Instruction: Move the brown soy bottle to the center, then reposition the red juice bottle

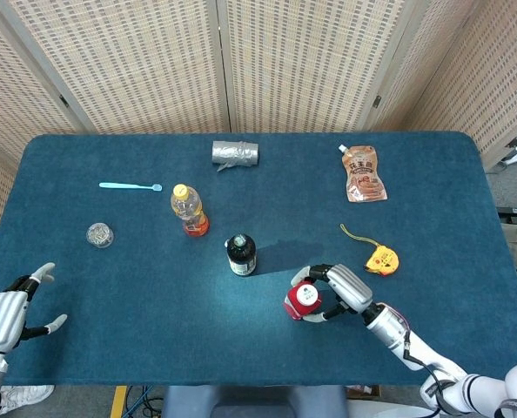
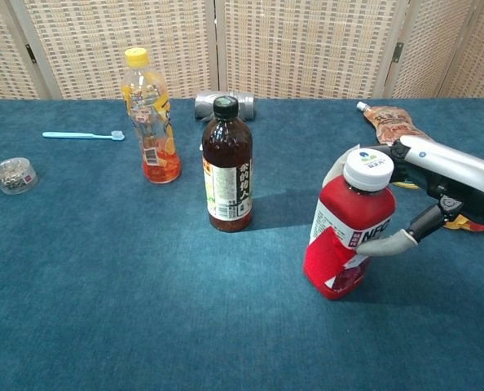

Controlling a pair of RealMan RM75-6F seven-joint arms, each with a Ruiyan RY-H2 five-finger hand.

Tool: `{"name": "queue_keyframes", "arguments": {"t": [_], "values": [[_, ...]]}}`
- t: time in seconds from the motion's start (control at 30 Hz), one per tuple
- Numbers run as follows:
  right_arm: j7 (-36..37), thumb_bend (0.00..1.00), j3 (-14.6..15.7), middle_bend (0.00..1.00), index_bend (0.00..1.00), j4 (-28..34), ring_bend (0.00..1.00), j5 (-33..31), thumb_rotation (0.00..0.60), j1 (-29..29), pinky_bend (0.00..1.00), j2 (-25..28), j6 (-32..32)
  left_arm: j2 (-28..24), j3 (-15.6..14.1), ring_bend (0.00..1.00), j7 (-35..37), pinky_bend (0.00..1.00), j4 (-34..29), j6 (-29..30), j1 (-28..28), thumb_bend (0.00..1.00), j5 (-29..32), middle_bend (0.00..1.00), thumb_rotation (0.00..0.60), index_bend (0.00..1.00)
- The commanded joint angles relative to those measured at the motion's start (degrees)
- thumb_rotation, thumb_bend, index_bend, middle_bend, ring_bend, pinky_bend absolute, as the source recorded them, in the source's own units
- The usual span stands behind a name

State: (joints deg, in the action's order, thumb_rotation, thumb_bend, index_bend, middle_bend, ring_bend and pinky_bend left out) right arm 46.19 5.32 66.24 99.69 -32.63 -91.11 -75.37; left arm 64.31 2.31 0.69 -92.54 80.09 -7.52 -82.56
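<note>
Chest view: my right hand (image 2: 425,191) wraps the red juice bottle (image 2: 348,232) from its right side, one of the fingers (image 2: 389,243) curling across the label and others reaching behind the neck.
Grip: my right-hand fingers are closed on the bottle; it is held, not merely touched.
Bottle axis: roughly upright, leaning a little with the white cap toward my hand, its base on or just above the blue surface (image 2: 103,309); I cannot tell which.
Head view: red juice bottle (image 1: 302,301) sits at the front right of the surface (image 1: 110,287), with my right hand (image 1: 339,289) immediately to its right.
Soy bottle: brown soy bottle (image 2: 227,167) stands upright near the middle, well apart to the left of the juice; that step looks done.
Key relation: the juice lies left of my palm, so any shift toward the centre pushes it toward the soy bottle.
Left hand: my left hand (image 1: 6,312) hovers at the front left corner, fingers spread, holding nothing, far from both bottles.
</note>
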Motion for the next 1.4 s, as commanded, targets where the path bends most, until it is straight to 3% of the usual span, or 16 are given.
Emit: {"name": "queue_keyframes", "arguments": {"t": [0.03, 0.27, 0.47, 0.6, 1.07, 1.4], "values": [[-0.2, 0.0, 0.2, 0.38, 0.34, 0.1, 0.38, 0.2, 0.6, -0.1, 0.44, 0.3, 0.3, 0.0, 0.0, 0.25, -0.1, 0.46, 0.0, 0.0, 0.0, 0.14, 0.0, 0.31, 0.6, 0.15], [-0.9, 0.0, 0.4, 0.25, 0.14, 0.6, 0.26, 0.2, 0.6, -0.2, 0.44, 1.2, 0.5, 0.1, 0.0, 0.25, -0.2, 0.46, 0.1, -0.2, -0.1, 0.14, 0.2, 0.31, 0.6, 0.15], [-3.5, 0.0, 0.4, 0.18, 0.06, 2.5, 0.21, 0.5, 0.6, 0.0, 0.43, 3.0, 0.1, 0.1, 0.1, 0.25, -0.2, 0.46, 0.1, -0.1, -0.1, 0.14, 0.2, 0.31, 0.6, 0.15], [-8.2, 0.0, 0.2, 0.18, 0.06, 6.0, 0.21, 0.6, 0.6, 0.5, 0.42, 5.7, -0.6, 0.1, 0.1, 0.25, -0.3, 0.46, 0.0, 0.0, 0.0, 0.14, 0.0, 0.31, 0.6, 0.15], [-41.4, 0.0, -2.2, 0.21, 0.06, 23.8, 0.21, -7.4, 0.6, 7.3, 0.42, 18.6, -2.0, -0.4, -0.1, 0.25, -1.3, 0.46, -1.3, 0.9, 0.1, 0.14, -0.9, 0.31, 0.6, 0.15], [-49.9, 0.0, -2.6, 0.22, 0.07, 29.2, 0.21, -13.0, 0.6, 15.8, 0.42, 25.9, -9.1, -1.3, -0.5, 0.25, -1.3, 0.46, -2.8, 2.5, 0.4, 0.14, -3.3, 0.31, 0.6, 0.15]]}}
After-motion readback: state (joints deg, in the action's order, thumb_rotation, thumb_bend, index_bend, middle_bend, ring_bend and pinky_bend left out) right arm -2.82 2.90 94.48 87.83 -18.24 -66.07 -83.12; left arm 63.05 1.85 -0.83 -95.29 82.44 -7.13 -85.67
